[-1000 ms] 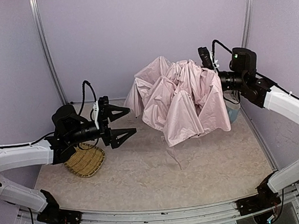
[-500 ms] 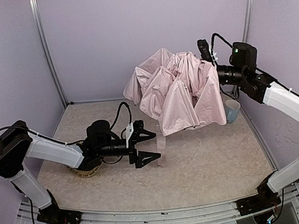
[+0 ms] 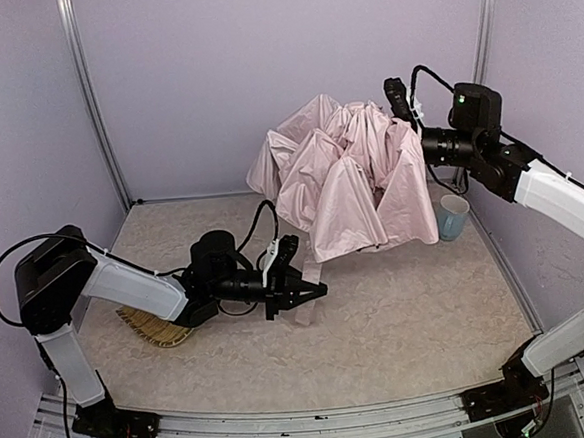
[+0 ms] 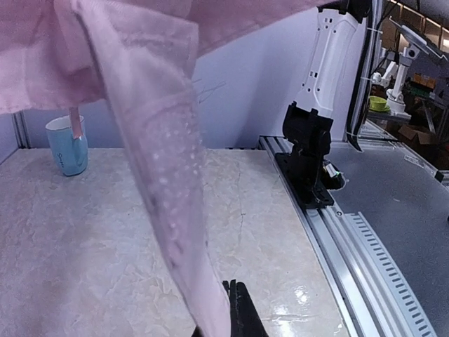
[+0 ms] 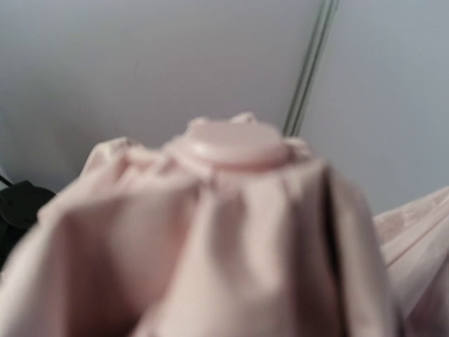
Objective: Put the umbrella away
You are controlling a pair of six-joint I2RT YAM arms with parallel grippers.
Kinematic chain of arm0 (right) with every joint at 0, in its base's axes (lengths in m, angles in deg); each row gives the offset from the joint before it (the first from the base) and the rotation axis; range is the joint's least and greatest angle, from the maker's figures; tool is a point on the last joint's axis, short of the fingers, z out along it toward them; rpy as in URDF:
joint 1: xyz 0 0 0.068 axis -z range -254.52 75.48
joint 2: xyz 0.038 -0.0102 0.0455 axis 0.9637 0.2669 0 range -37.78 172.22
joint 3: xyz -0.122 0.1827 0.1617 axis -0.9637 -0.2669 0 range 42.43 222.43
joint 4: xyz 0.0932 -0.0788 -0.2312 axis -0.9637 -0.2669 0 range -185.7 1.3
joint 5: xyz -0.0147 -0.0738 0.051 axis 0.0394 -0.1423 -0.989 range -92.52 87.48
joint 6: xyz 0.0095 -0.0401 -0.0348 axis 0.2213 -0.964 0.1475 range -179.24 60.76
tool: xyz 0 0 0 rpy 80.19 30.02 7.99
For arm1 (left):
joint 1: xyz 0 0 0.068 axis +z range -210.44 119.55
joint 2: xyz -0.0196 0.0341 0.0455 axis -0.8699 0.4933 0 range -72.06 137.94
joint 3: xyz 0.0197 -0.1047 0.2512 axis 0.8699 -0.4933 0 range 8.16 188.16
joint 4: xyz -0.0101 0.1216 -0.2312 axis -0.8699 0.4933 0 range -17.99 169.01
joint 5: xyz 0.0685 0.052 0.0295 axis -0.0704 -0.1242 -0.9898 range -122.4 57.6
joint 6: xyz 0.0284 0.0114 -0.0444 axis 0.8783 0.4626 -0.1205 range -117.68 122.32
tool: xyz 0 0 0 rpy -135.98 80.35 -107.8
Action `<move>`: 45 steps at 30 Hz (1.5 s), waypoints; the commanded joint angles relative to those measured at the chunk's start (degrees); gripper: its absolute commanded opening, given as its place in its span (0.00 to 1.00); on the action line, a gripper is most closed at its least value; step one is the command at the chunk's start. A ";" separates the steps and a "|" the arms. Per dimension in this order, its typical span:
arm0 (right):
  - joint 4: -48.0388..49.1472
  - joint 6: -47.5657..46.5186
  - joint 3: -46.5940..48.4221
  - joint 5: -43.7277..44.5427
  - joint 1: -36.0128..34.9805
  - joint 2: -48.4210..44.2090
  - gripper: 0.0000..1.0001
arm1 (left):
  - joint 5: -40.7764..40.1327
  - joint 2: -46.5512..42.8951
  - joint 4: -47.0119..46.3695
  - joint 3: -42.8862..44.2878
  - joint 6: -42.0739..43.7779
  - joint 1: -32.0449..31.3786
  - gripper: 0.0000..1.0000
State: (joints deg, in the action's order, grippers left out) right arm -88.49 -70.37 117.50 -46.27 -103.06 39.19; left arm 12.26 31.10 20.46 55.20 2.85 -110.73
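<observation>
Beige marbled tabletop (image 3: 409,316), metal rail along the near edge. Bears a woven straw tray (image 3: 144,325) lying flat at the left, only partly in view. Bears a pale blue mug (image 3: 453,216) upright at the far right, near the wall, well apart from the tray.

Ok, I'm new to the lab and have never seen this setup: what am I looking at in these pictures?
Two robot arms are bolted at the near edge of a table. The wide picture looks down from above and behind them; the other two come from cameras on each wrist. The right gripper holds a half-folded pink umbrella up by its top, which fills its wrist picture, blurred. The left gripper looks pinched on a strap hanging from the canopy. A pale blue mug stands by the right wall, and a straw tray lies under the left arm.
</observation>
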 commanded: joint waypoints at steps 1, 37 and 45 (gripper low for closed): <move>-0.75 -3.26 0.98 5.61 0.58 -3.43 0.05 | -1.24 -0.86 1.36 -1.07 1.99 1.10 0.00; 3.49 -27.79 -32.63 53.29 -44.03 4.83 0.00 | -31.38 19.78 13.01 25.26 39.11 13.76 0.00; 6.60 -25.70 -33.77 53.90 -43.89 14.64 0.00 | -40.27 23.16 14.88 28.69 34.71 13.47 0.34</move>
State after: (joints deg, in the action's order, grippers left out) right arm -82.24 -99.11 83.66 9.10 -145.79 49.27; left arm -19.43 53.61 37.77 79.18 40.78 -98.71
